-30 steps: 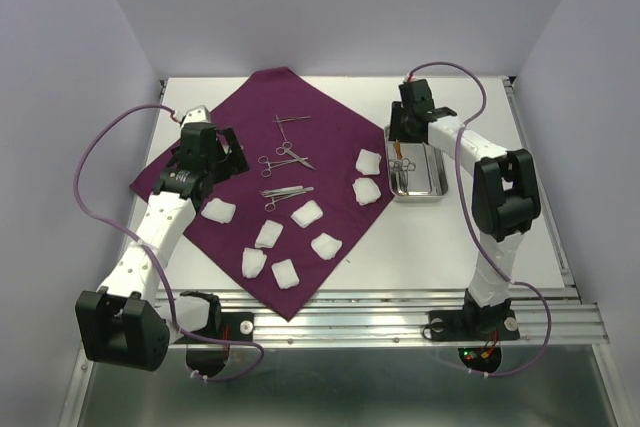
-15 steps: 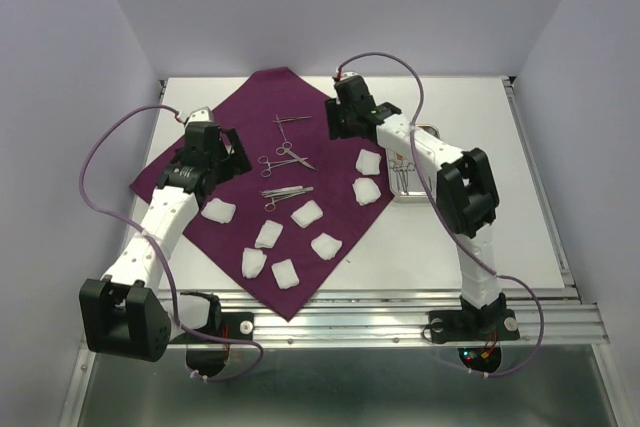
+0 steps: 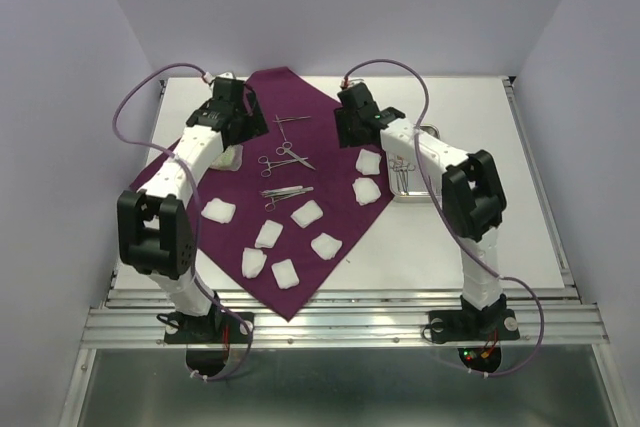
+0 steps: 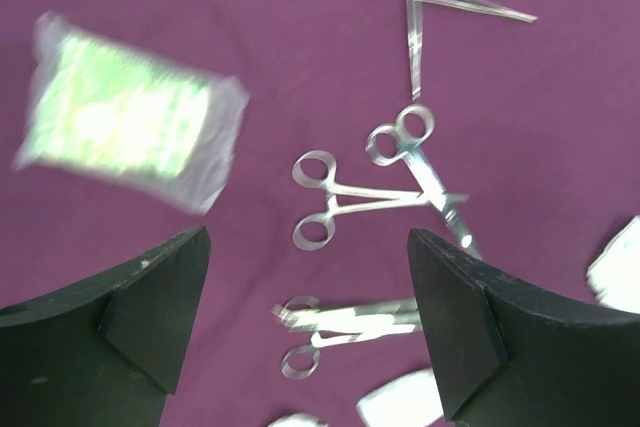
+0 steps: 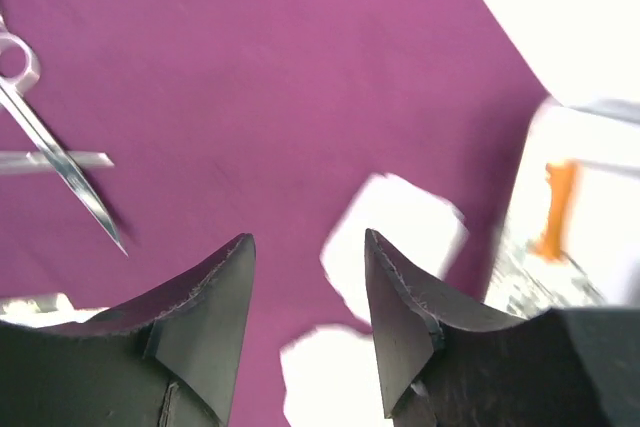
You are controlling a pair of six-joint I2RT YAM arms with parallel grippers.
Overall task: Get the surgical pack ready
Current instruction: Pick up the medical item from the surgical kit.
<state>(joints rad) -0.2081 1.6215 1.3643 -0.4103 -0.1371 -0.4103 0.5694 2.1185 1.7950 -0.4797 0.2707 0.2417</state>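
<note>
- The maroon surgical-pack cloth [image 3: 340, 212] is lying spread flat on the white counter [image 3: 500, 237], turned like a diamond, with no corner folded in.
- The step in hand is looking like the laying-out of the contents, since instruments and dressings are sitting loose on the open cloth.
- The left hand [image 4: 308, 237] is hovering over the far left part of the cloth with its jaws spread wide and nothing between them, and the instruments are lying below it.
- The right hand [image 5: 309, 239] is hovering over the far right part of the cloth, released and empty, with a gauze pad showing through the gap.
- The steel tray [image 3: 412, 196] is sitting on the counter just beside the cloth's right edge, partly hidden under the right arm, and an orange-handled item [image 5: 553, 209] is showing in it.
- The next move is probably calling either for fetching what is left in the tray or, if the layout is complete, for taking a cloth corner to start the wrap; either way the hand is needing to come down low and pinch cleanly without dragging the loose pieces.
- Counting from above:
  - One cloth and one tray.
  - Eight white gauze pads [image 3: 307, 213], all on the cloth.
  - One wrapped packet [image 4: 125, 122].
  - One pair of tweezers [image 4: 470, 7].
  - Two crossed ring-handled instruments [image 4: 352, 202], plus what seem to be two more lying side by side nearer the arms, too blurred for counting surely.
</note>
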